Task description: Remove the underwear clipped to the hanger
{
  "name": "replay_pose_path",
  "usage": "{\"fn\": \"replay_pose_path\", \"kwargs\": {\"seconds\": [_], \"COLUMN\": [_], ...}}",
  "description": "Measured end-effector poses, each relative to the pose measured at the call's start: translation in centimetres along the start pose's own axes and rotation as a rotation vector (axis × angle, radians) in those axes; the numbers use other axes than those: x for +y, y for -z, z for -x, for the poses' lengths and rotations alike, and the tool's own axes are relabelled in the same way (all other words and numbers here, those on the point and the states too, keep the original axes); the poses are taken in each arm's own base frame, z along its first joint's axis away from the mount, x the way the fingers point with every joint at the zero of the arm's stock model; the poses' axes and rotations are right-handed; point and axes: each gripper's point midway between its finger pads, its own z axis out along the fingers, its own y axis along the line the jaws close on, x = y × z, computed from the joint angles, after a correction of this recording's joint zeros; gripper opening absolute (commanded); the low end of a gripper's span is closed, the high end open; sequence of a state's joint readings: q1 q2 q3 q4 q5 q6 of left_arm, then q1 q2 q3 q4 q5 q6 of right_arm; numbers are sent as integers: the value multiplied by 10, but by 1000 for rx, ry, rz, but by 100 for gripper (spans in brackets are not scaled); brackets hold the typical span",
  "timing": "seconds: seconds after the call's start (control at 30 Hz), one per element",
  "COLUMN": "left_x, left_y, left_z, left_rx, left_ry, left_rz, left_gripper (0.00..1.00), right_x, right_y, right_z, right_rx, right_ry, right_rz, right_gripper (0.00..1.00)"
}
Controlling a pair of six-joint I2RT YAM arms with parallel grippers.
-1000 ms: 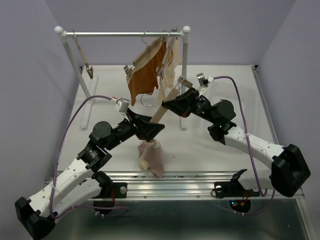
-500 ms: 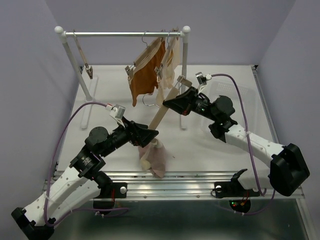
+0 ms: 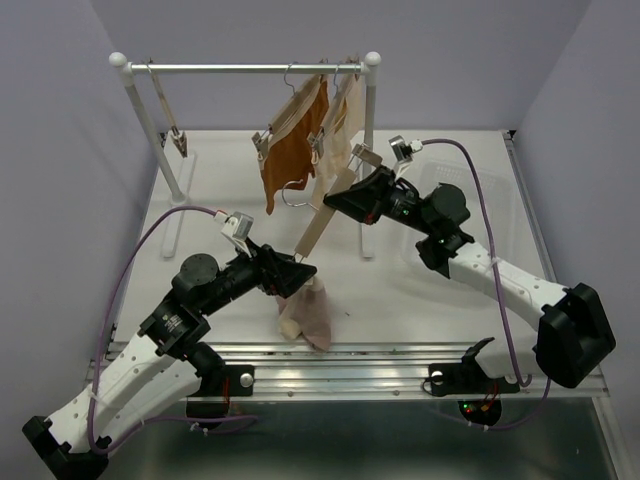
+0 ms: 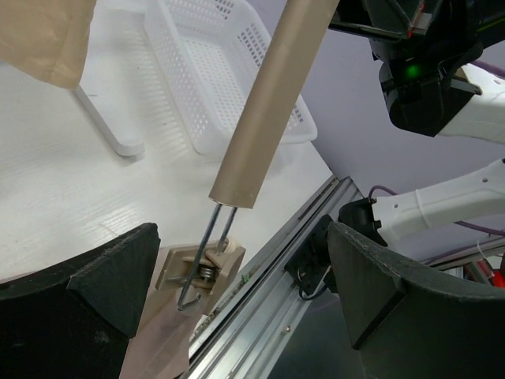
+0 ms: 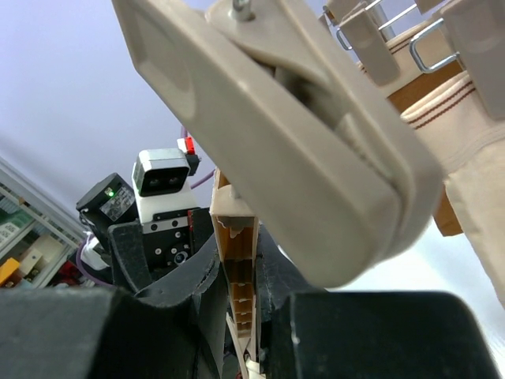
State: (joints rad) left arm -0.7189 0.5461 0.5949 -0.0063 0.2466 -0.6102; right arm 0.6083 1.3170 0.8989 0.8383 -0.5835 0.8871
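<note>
My right gripper [image 3: 338, 200] is shut on the tan bar of a clip hanger [image 3: 322, 215] and holds it slanted off the rail; its fingers [image 5: 189, 292] squeeze that bar [image 5: 241, 268]. The pale pink underwear [image 3: 308, 310] hangs from the hanger's lower clip [image 4: 201, 268], above the table. My left gripper [image 3: 298, 275] is open and empty just above the pink cloth, its fingers [image 4: 102, 292] either side of the clip. Rust-brown underwear [image 3: 290, 150] and beige underwear [image 3: 342, 125] hang clipped on the rail.
A white rack [image 3: 245, 68] stands at the back with an empty clip hanger [image 3: 168, 115] at its left end. A white perforated basket [image 4: 229, 71] sits on the table's right side. A metal rail [image 3: 350, 355] runs along the near edge.
My left gripper has drawn back and lower, away from the hanger bar. My right gripper has moved the hanger slightly. The pink underwear has shifted a little right.
</note>
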Motion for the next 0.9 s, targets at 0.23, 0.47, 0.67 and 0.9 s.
{"fn": "replay_pose_path", "kwargs": {"seconds": [0.23,0.47,0.67,0.9], "left_x": [-1,0,0,7], "left_y": [1,0,0,1], "left_z": [-4,-8,-9,-12], "left_rx": [17,32,33,43], "left_ry": [2,5,6,8], "left_rz": [-11,-14,-12,18], "left_gripper": [92,88,69,19], "right_x": [-16,-25,-28,-35], "right_y": [-3,-2,0,1], "right_z": [-3,-4,-3,-4], "right_rx": [8,13,11,12], "right_ry": [-15,-31,-49,-107], "right_rz": [-29,-61,-70,-91], "right_gripper": [1,1,1,1]}}
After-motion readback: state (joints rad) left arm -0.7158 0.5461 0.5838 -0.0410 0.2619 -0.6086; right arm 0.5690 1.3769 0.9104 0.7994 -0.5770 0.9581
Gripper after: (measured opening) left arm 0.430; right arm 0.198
